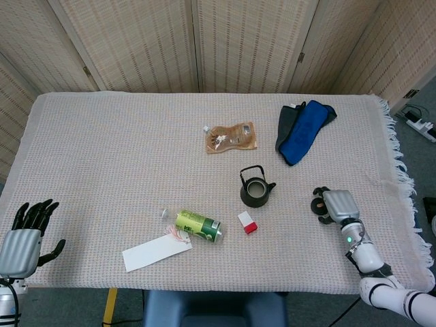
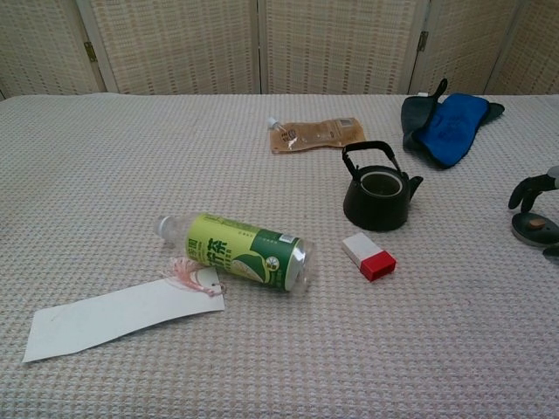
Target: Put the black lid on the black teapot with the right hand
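The black teapot (image 1: pixel 256 191) (image 2: pixel 378 196) stands upright and uncovered near the table's middle, its handle raised. The black lid (image 2: pixel 534 229), with a brown knob, lies flat on the cloth to the teapot's right, at the edge of the chest view. My right hand (image 1: pixel 335 204) is down at the table beside it, and its dark fingers (image 2: pixel 529 188) arch around the lid without closing on it. In the head view the hand hides part of the lid. At the near left corner, my left hand (image 1: pixel 24 240) rests with its fingers spread, holding nothing.
A green bottle (image 1: pixel 198 226) (image 2: pixel 240 251) lies on its side beside a white paper strip (image 1: pixel 157 252). A red-and-white box (image 1: pixel 247 222) (image 2: pixel 368 257) sits just in front of the teapot. Behind it lie a brown pouch (image 1: pixel 231 137) and a blue-and-black cloth (image 1: pixel 303 129).
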`<state>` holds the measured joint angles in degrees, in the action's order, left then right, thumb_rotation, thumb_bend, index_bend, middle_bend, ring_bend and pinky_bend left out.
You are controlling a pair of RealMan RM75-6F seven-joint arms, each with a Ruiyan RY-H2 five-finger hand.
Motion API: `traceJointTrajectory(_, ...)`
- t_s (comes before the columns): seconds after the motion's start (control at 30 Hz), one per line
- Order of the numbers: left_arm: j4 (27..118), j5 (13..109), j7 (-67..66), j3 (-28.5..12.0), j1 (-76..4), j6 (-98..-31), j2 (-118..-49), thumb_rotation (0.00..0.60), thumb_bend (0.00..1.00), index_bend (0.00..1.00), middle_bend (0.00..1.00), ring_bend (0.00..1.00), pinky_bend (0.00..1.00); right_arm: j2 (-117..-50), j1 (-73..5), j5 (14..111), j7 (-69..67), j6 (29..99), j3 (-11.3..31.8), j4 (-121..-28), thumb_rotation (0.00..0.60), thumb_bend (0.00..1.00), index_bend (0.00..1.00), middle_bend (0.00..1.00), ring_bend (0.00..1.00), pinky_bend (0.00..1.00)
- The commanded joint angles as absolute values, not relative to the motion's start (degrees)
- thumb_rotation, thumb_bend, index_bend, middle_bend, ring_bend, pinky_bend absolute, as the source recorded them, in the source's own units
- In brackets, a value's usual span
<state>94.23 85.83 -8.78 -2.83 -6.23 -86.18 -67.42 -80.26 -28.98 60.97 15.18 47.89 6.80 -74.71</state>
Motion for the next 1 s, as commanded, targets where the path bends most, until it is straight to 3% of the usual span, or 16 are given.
traceJointTrajectory(0.03, 94.16, 85.76, -8.63, -2.88, -6.2, -86.16, -67.38, 0.6, 0.28, 0.09, 0.06, 0.06, 0.01, -80.32, -29.18, 61.0, 15.2, 47.83, 6.67, -74.8, 0.6, 0.24, 0.29, 0.33, 0.82, 0.78)
traceJointTrajectory(0.77, 93.04, 85.95, -7.66, -2.74, -6.14, -85.91, -67.94, 0.6, 0.28, 0.09, 0.06, 0.06, 0.01, -79.41, -29.65, 59.29, 17.61, 49.56, 5.78, -77.3, 0.6, 0.31, 0.37, 0.41, 0.84, 0.8)
traceJointTrajectory(1.0, 93.14, 85.79, -7.58, -2.83, -5.99, -86.11, -67.69, 0.6, 0.28, 0.09, 0.06, 0.06, 0.01, -76.14, -30.09, 61.7, 17.55, 51.23, 6.18, -83.34, 0.6, 0.33, 0.38, 0.42, 0.84, 0.8)
